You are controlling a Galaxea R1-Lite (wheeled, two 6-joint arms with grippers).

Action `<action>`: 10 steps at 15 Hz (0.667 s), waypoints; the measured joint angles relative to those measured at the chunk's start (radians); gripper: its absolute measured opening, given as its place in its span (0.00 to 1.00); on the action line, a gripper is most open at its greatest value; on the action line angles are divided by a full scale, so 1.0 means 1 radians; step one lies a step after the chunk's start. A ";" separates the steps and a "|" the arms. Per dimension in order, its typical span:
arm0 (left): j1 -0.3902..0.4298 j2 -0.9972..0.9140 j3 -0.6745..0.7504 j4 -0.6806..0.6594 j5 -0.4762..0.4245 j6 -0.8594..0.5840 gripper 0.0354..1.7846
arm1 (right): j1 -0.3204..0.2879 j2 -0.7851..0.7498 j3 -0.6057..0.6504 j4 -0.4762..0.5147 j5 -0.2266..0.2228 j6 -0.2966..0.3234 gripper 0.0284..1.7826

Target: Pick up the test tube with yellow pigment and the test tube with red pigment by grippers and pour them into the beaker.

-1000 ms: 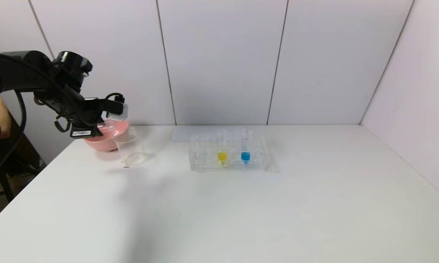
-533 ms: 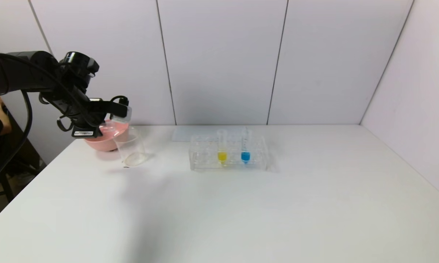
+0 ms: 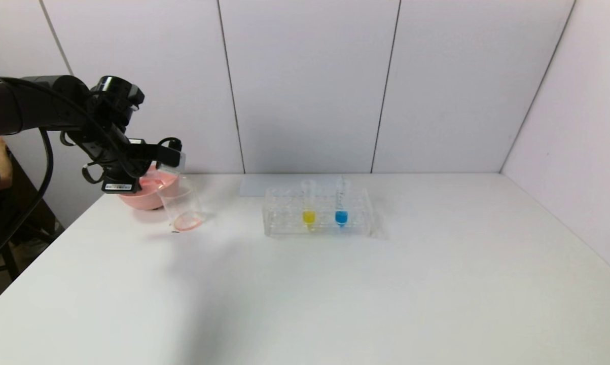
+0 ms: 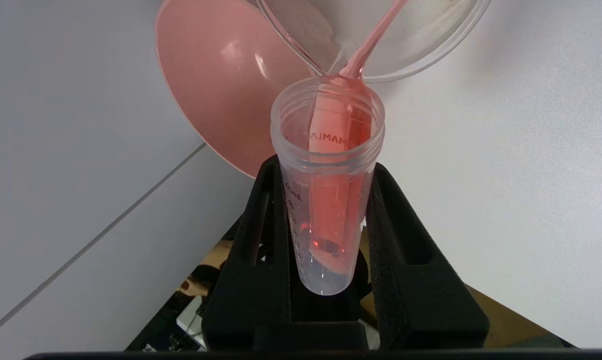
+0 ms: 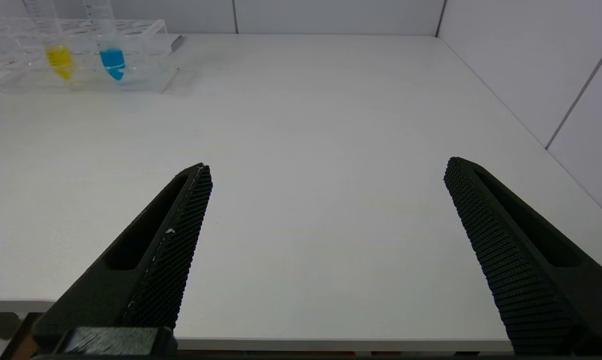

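Red tube (image 4: 331, 190) — clamped in the left gripper (image 4: 326, 165), long axis tipped mouth-down, lip just beyond the fingertips over the beaker (image 3: 182, 205), red stream running in. Yellow tube (image 3: 309, 203) stands in the rack (image 3: 284, 223), well off to the gripper's right; right gripper (image 5: 326, 220) — open, idle, farther from it.

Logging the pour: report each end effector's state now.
Left end effector: shut on the test tube with red pigment, pouring into the beaker.
Right end effector: open, empty.

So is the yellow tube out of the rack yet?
No, the test tube with yellow pigment stands upright in the clear rack beside the blue tube.
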 joint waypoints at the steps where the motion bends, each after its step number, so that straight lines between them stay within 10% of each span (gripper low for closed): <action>1: -0.001 0.005 -0.002 0.000 -0.001 0.000 0.25 | 0.000 0.000 0.000 0.000 0.000 0.000 0.95; 10: -0.029 0.017 -0.006 -0.015 0.090 0.014 0.25 | 0.000 0.000 0.000 0.000 0.001 0.000 0.95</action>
